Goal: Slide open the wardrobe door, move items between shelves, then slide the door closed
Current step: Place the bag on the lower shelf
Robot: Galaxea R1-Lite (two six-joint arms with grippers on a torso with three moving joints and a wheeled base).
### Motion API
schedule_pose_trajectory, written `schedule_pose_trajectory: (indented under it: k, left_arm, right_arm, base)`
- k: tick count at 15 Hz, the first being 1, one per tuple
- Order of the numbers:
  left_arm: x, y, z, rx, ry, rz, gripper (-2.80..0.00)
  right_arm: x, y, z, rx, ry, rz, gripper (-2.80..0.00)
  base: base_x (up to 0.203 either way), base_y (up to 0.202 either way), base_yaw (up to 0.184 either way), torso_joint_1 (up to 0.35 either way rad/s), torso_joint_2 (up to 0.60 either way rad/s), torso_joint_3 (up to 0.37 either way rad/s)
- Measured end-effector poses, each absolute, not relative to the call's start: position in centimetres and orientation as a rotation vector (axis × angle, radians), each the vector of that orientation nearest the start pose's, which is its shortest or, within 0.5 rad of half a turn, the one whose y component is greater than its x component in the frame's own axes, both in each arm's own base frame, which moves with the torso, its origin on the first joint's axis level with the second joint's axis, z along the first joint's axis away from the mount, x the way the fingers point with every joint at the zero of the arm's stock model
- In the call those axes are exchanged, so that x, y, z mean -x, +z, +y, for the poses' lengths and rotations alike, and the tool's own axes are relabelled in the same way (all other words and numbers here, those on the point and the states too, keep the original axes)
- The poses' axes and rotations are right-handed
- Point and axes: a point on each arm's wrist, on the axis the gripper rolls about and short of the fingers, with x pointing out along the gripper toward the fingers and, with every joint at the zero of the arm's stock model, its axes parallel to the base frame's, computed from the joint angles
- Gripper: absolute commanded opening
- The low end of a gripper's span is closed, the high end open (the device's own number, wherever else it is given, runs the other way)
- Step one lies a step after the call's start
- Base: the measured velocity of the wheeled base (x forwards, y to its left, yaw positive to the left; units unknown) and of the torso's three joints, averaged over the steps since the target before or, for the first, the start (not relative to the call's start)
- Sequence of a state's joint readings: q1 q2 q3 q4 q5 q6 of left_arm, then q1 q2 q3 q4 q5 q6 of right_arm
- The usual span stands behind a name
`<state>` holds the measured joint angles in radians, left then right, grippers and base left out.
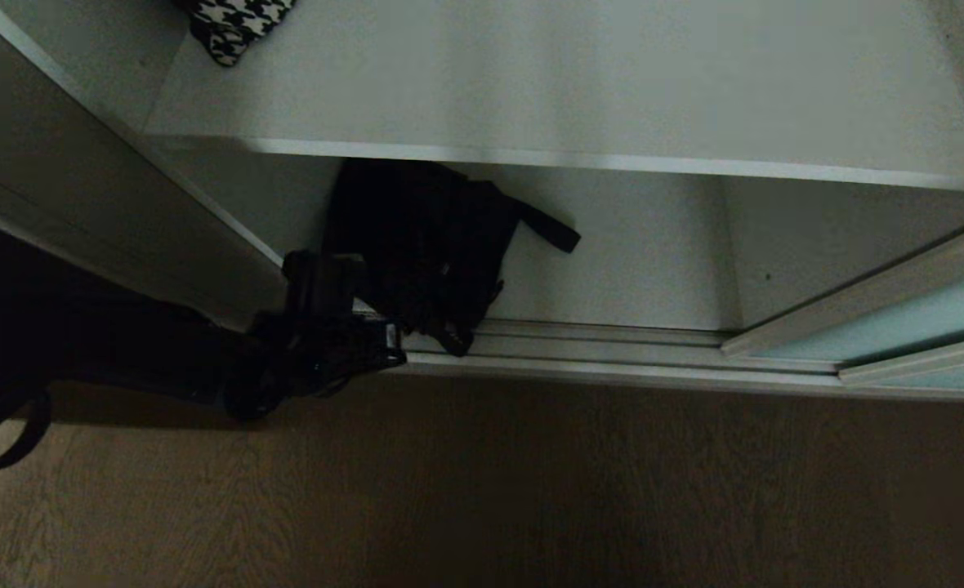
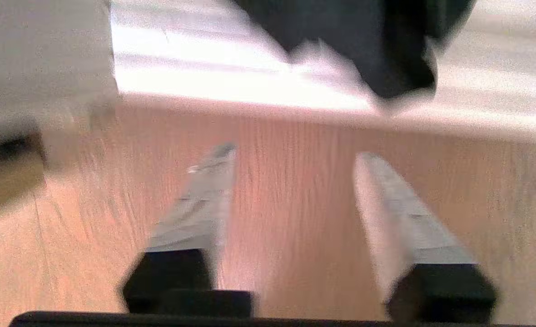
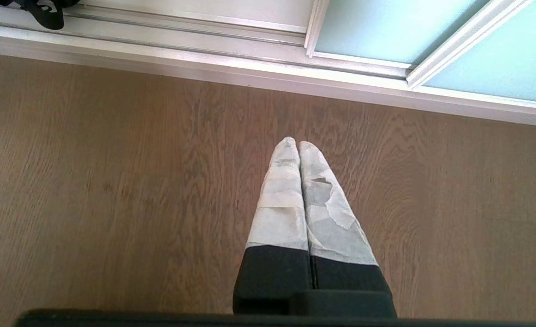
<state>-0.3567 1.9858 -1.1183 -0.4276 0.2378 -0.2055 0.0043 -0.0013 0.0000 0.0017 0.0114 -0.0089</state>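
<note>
Sagging softly on the matte grey shelf, the black fabric bag faces the spread, empty left claw.

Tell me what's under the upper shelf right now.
Under the upper shelf lies the black bag on the bottom board, strap out toward the right, front corner over the door track. Its back part is hidden by the shelf.

My left hand sits low at the door track, the black bag just beyond it on the bottom shelf.
</note>
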Motion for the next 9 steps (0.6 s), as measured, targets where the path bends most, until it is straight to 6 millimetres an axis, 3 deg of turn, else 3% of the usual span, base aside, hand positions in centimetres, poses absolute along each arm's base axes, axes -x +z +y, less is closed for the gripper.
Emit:
schedule_pose_trajectory:
  k: [4, 9]
  left_arm:
    - [-34.1, 12.5, -14.0, 0.072, -0.225, 0.599, -2.80]
    - [-37.0, 6.9, -15.6, 0.056, -0.238, 0.671, -2.80]
  right_arm:
    - [2.3, 7.5, 0.0, 0.009, 0.015, 0.000, -2.80]
    - [2.3, 7.5, 0.0, 0.009, 0.015, 0.000, -2.80]
  base:
    - [0.000, 0.000, 0.000, 0.000, 0.00, 0.000]
    - [0.000, 0.000, 0.000, 0.000, 0.00, 0.000]
